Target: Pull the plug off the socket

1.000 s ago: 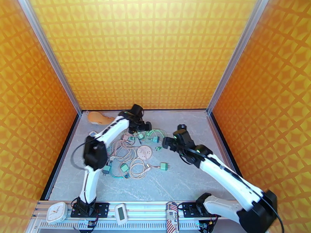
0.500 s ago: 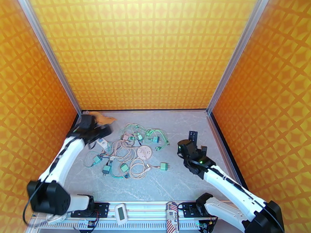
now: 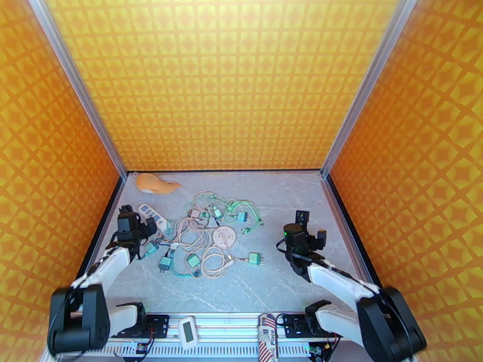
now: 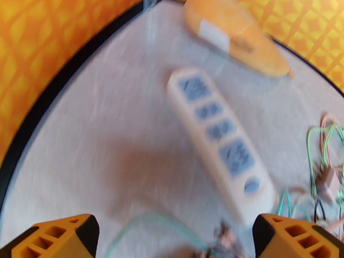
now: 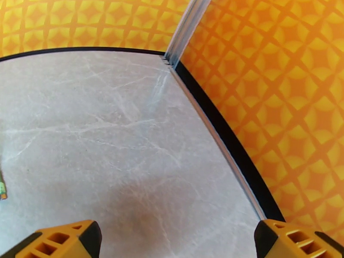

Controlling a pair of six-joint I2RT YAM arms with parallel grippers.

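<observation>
- My left pincer (image 4: 176, 242) is spread wide with nothing between the orange fingertips (image 4: 56, 237). Only the tips show at the bottom of the wrist view, and the whole of it is smeared with blur.
- Just beyond that pincer lies the white power strip (image 4: 219, 138), flat on the table and running from far left to near right. Its near end slips out of sight close to my right fingertip.
- Blurred wires crowd the near edge of that view; I cannot tell whether any of them goes into the strip.
- From above, the left pincer (image 3: 136, 224) sits low by the left wall, with the elbow folded back to the near left.
- The strip (image 3: 152, 215) touches the cable tangle (image 3: 205, 236), where small green plugs (image 3: 254, 258) lie scattered; I cannot tell which one matters.
- An orange object (image 3: 154, 184) lies in the far left corner.
- My right pincer (image 5: 176, 244) is also spread and bare, over plain table (image 5: 107, 138) and facing the far right corner.
- From above, it (image 3: 305, 227) is well right of the tangle, with the forearm low and the elbow at the near right.
</observation>
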